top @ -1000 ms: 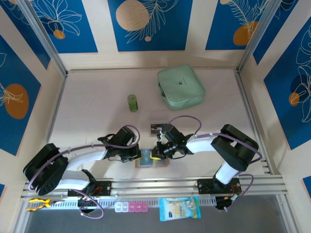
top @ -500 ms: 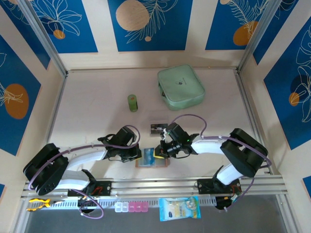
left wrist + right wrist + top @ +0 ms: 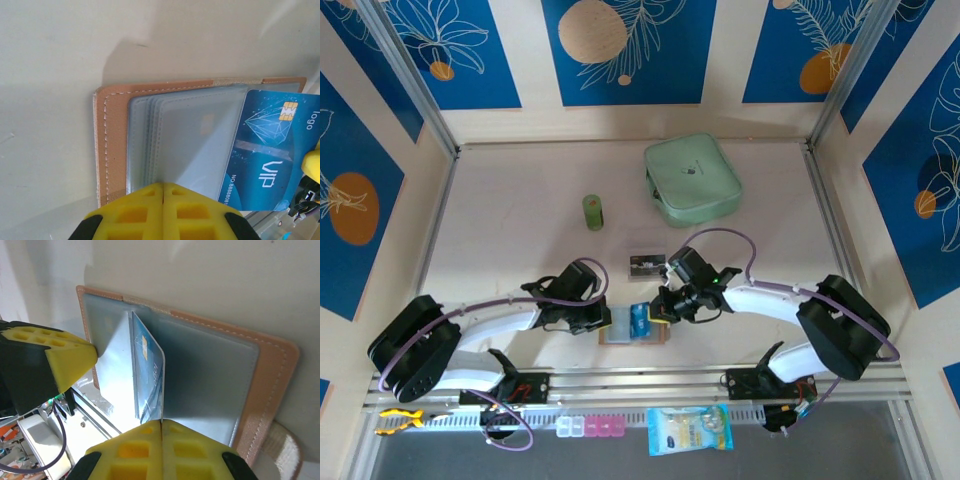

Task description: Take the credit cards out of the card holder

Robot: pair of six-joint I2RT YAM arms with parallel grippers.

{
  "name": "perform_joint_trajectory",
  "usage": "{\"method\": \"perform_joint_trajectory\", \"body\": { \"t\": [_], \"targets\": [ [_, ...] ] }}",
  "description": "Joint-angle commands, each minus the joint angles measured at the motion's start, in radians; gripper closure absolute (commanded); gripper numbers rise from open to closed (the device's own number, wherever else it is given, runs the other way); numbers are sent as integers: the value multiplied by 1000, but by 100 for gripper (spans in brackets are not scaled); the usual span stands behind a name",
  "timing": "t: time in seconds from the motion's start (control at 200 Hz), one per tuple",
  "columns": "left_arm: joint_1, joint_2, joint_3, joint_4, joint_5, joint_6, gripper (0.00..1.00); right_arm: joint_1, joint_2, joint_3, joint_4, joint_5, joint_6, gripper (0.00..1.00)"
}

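Note:
The tan card holder lies open near the table's front edge, its grey-clear sleeves up. My left gripper is shut on the edge of one clear sleeve page. A blue card printed VIP stands on edge, mostly out of that sleeve. My right gripper is shut on the blue card's edge. A dark card lies flat on the table just behind the holder.
A mint-green zip case sits at the back right and a small green bottle at mid-back. The metal front rail runs right below the holder. A pill box and a packet lie beyond the rail.
The right gripper has moved right and slightly back, drawing the blue card out of the sleeve. The left gripper has stayed put on the sleeve.

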Motion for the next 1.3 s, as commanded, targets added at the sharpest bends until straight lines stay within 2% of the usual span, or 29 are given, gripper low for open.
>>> {"method": "perform_joint_trajectory", "body": {
  "t": [0.0,0.405,0.625,0.735,0.825,1.21,1.295],
  "targets": [
    [-1,21,-21,-17,-16,9,100,-5,-14,36,-77,8,-33,100],
    [0,24,-19,-13,-15,8,99,1,5,81,-125,-20,-56,100],
    [-1,29,-7,-17,-10,12,99,19,39,99,-114,-4,-13,100],
    [0,28,-8,-20,-12,13,99,30,40,101,-105,11,15,90],
    [0,25,-7,-23,-12,13,99,39,40,93,-88,16,38,88],
    [0,20,-12,-23,-12,11,99,48,52,75,-54,28,63,88],
    [0,18,-11,-25,-12,10,99,47,51,77,-60,32,61,92]
  ]
}}
